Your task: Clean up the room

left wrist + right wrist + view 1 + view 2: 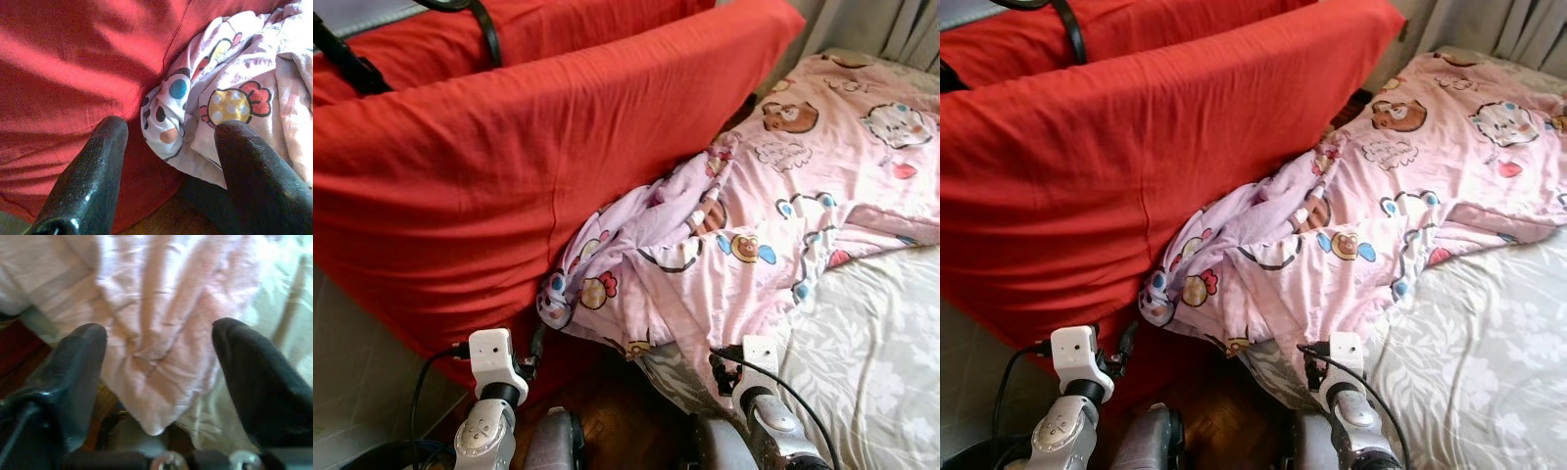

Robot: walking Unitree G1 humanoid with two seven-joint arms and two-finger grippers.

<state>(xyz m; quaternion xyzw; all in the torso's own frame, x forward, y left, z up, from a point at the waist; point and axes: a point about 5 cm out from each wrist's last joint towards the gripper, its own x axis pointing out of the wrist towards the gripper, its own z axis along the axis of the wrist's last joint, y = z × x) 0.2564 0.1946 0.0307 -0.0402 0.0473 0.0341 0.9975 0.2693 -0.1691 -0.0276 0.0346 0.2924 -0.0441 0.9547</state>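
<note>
**A:** Since both arms are raised low at the foot of the bed, what are the grippers doing?

**B:** Nothing is held yet. The left gripper has its jaws spread wide, aimed at the bunched corner of the pink blanket where it droops off the bed beside the red sheet. The right gripper is just as wide, its fingers straddling a fold of the same blanket at the bed's edge, not touching it as far as I can tell.

**A:** Why there?

**B:** My guess is that the hanging end is the easiest part to grab; the blanket spills off the mattress toward the dark wood floor, so tidying likely starts by lifting it.

**A:** And farther up the bed?

**B:** The blanket runs rumpled across the mattress toward the curtains, one side pressed against the red sheet, which is draped over something tall alongside the bed. Black straps lie over its top.
</note>
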